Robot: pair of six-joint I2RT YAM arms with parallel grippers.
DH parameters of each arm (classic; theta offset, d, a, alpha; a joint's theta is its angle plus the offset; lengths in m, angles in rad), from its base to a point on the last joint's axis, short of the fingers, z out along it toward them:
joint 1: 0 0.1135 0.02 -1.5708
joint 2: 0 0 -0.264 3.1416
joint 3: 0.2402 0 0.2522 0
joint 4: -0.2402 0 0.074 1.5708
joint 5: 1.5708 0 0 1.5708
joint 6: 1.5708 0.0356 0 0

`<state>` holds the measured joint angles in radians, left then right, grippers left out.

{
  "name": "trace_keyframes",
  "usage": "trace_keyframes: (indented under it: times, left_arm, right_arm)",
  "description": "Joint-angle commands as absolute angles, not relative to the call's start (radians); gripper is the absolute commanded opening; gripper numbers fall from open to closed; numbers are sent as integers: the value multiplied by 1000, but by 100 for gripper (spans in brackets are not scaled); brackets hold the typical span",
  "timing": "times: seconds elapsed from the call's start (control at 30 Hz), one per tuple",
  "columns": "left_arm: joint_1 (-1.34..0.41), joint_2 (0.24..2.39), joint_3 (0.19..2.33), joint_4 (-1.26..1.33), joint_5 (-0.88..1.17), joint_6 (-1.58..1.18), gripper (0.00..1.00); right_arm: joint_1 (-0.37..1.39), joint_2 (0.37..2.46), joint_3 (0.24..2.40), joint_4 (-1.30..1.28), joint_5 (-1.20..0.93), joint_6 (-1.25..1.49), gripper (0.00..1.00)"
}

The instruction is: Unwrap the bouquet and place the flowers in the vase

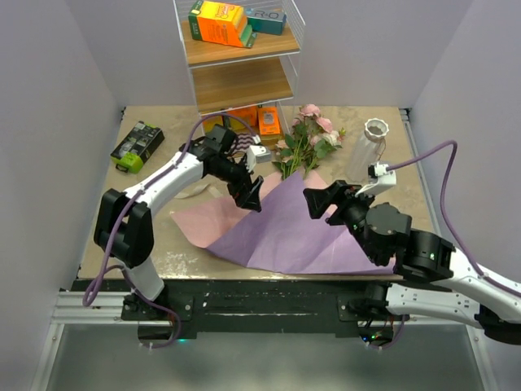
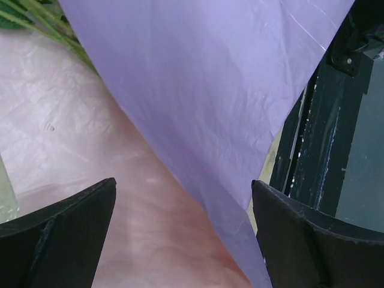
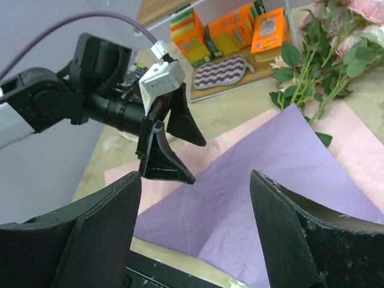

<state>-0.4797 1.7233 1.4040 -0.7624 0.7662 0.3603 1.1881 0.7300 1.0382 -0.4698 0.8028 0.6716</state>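
The bouquet is unwrapped: its lavender-purple paper [image 1: 285, 232] lies spread over the pink sheet [image 1: 199, 220] near the table's front. The flowers [image 1: 305, 142], pink roses on green leafy stems, lie just behind the paper. The white ribbed vase [image 1: 365, 151] stands at the back right, apart from them. My left gripper [image 1: 252, 191] hangs open low over the seam of pink sheet [image 2: 72, 138] and purple paper [image 2: 210, 90], holding nothing. My right gripper [image 1: 320, 204] is open above the purple paper [image 3: 270, 174], facing the left gripper [image 3: 171, 144] and flowers [image 3: 324, 66].
A wire shelf unit [image 1: 240, 73] with orange and green boxes stands at the back centre. Orange packets [image 3: 267, 30], a sponge pack [image 3: 189, 27] and a striped cloth [image 3: 222, 71] lie at its foot. A black and green device [image 1: 137, 147] sits back left.
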Motion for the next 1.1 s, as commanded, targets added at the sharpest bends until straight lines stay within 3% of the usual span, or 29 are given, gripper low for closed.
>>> trace_keyframes:
  times: [0.0, 0.43, 0.53, 0.6, 0.73, 0.77, 0.97, 1.07]
  left_arm:
    - [-489, 1740, 1421, -703, 819, 379, 99]
    - [-551, 1798, 1322, -565, 605, 380, 99]
    - [-558, 1798, 1318, -561, 606, 390, 88]
    - [-558, 1792, 1319, -561, 612, 390, 74]
    - [-561, 1718, 1296, -520, 614, 379, 33]
    - [-560, 1704, 1284, -512, 614, 374, 28]
    - [-561, 1667, 1270, -526, 617, 380, 23]
    - [-560, 1637, 1249, -535, 644, 403, 10]
  right_arm:
    - [1186, 758, 1046, -523, 828, 704, 75]
    - [1186, 741, 1068, -500, 802, 680, 72]
    - [1186, 736, 1074, -499, 787, 673, 72]
    - [1186, 735, 1083, -503, 788, 670, 72]
    - [1186, 738, 1100, -508, 785, 661, 72]
    - [1187, 741, 1100, -508, 787, 660, 72]
    - [1187, 746, 1094, -508, 784, 661, 72]
    - [1187, 741, 1092, -517, 795, 661, 72]
